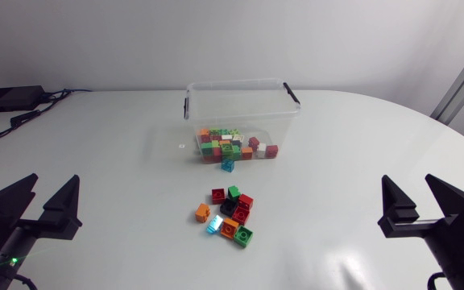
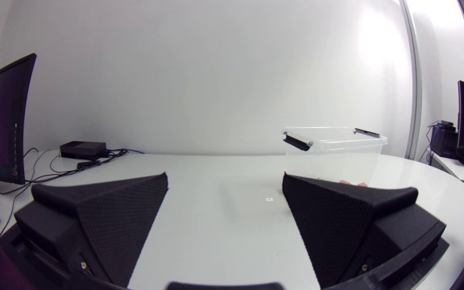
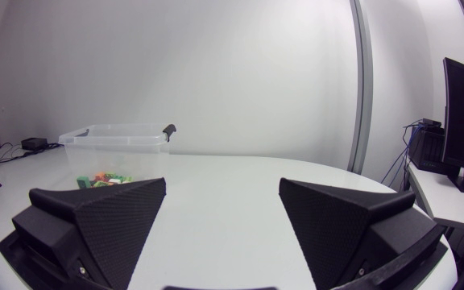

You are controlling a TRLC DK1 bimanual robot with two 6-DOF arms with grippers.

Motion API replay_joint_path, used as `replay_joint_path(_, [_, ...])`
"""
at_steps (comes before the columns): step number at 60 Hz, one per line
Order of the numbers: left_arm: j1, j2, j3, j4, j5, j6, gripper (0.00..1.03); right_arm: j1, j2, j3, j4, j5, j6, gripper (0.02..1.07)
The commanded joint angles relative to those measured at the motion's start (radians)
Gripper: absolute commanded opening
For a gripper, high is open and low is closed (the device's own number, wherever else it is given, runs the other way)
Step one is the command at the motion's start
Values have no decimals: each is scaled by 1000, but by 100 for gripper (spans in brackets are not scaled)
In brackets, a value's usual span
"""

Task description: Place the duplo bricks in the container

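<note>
**A:** Entry one, the duplo bricks. Where are they?

**B:** There are two lots. The loose bricks (image 1: 232, 216) sit in a tight cluster of red, green, orange and dark pieces at the lower centre of the head view, on the white table (image 1: 361, 153). A translucent cyan brick (image 1: 213, 225) at the cluster's lower left edge looks lit. The stored bricks (image 1: 234, 145) lie in a mixed-colour layer on the floor of the container (image 1: 236, 83).

**A:** Any strays?

**B:** One light-blue brick (image 1: 228, 164) is outside, just beside the container's near wall, between it and the cluster.

**A:** Entry two, the container.

**B:** It is a clear rectangular plastic tub, upright and open-topped, with a black handle clip at each short end. It stands at the upper centre of the head view.

**A:** Entry three, the end effectors.

**B:** The left gripper (image 1: 52, 185) is at the lower left of the head view with its fingers spread wide, and bare table shows between them. The right gripper (image 1: 409, 187) is at the lower right in the same state. Both are well apart from the bricks. In each wrist view the container stands ahead of the gripper, off to one side.

**A:** Anything else?

**B:** A black box (image 1: 10, 98) with cables (image 1: 43, 109) is at the upper left, near the table's edge.
</note>
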Motion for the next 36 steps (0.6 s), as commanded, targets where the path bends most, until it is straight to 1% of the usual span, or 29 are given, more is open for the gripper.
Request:
replay_joint_path(1, [-7,-9,-19,3,0,-26,99,6,-4,-18,-5,-3,-10,103])
replay_joint_path(15, [-17,-9,-19,1,0,-32,99,8,-6,-18,-5,-3,-17,103])
replay_joint_path(26, [-20,-3,16,-14,0,-29,97,17,-7,-15,-3,-6,-24,103])
replay_joint_path(32, [-28,51,62,-20,0,-27,97,26,-4,5,-9,-9,-22,103])
replay_joint_path(36, [-48,126,102,-20,1,-27,97,40,-1,27,-12,-10,-22,103])
